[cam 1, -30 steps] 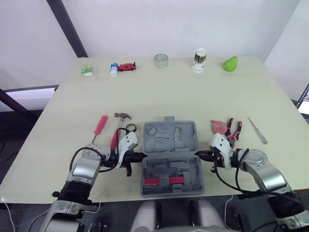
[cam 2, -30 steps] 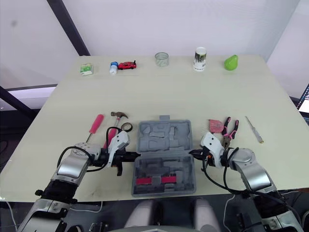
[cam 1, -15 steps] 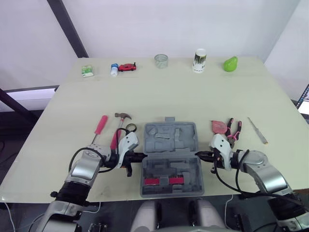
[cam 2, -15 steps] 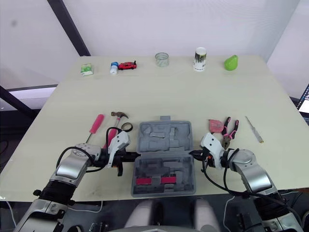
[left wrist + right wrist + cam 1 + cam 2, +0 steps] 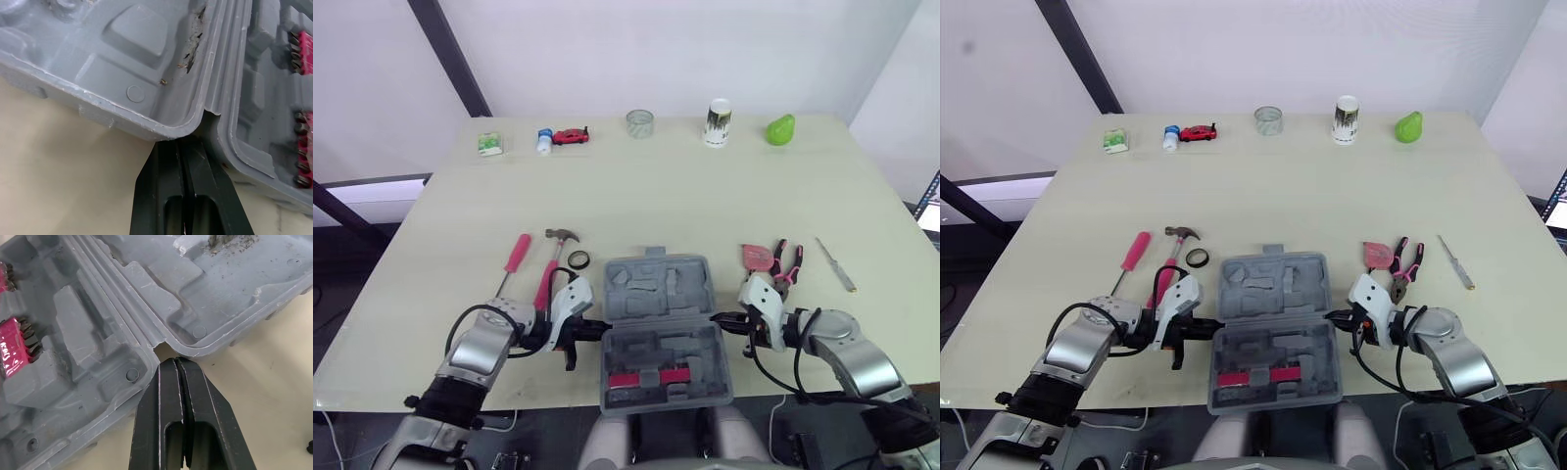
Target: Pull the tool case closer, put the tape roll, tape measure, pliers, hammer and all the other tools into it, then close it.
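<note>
The grey tool case (image 5: pixel 664 328) lies open near the table's front edge, with pink bit strips in its near half. My left gripper (image 5: pixel 594 326) is shut, its tips (image 5: pixel 183 139) pressed into the hinge notch on the case's left side. At the right hinge notch my right gripper (image 5: pixel 716 318) is shut too. Left of the case lie a pink-handled hammer (image 5: pixel 553 262), a black tape roll (image 5: pixel 578 259) and a pink screwdriver (image 5: pixel 516 257). To the right are a pink tape measure (image 5: pixel 757 257), pliers (image 5: pixel 790 262) and a thin metal tool (image 5: pixel 836 264).
Along the table's far edge stand a green box (image 5: pixel 489 144), a small bottle (image 5: pixel 544 142) beside a red toy car (image 5: pixel 571 136), a glass (image 5: pixel 639 122), a paper cup (image 5: pixel 719 121) and a green pear-shaped object (image 5: pixel 780 128). The case's near end reaches the front edge.
Both grippers have drawn back toward me and the case has slid with them toward the front edge. The loose tools have stayed where they were.
</note>
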